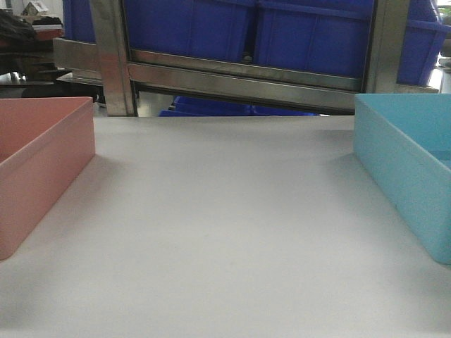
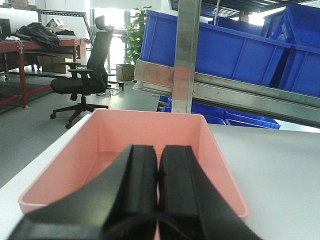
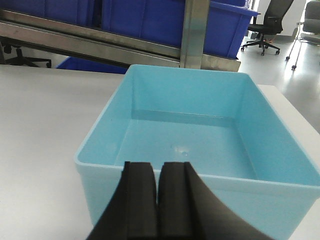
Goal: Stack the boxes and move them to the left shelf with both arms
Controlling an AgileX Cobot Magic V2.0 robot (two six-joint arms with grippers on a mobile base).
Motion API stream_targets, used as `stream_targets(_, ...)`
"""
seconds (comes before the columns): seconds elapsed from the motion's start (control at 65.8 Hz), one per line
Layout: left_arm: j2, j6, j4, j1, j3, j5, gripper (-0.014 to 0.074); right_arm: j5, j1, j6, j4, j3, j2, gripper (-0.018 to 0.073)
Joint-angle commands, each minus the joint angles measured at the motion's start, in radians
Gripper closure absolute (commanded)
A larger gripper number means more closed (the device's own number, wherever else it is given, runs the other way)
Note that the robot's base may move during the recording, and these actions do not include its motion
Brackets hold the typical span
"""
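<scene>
The salmon pink box (image 1: 42,169) is seen at the left of the counter (image 1: 225,232), the light blue box (image 1: 402,169) at the right, well apart and unstacked; the left claw (image 2: 158,150) is pressed together, empty, at the pink box's near rim; the right claw (image 3: 159,167) likewise at the blue box's.

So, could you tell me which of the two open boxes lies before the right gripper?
The light blue box, just ahead of the right gripper; the salmon pink box lies ahead of the left gripper instead.
</scene>
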Motion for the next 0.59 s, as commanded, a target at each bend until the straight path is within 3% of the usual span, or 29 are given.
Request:
stream_targets(0.0, -0.013, 0.001, -0.006, 0.001, 0.026, -0.087, 0.0599, -0.085, -0.006, -0.004, -0.003, -0.019, -0.009, 0.0503)
stream_targets(0.578, -0.013, 0.001, -0.006, 0.001, 0.026, -0.132, 0.0599, -0.085, -0.006, -0.004, -0.003, -0.019, -0.009, 0.0503)
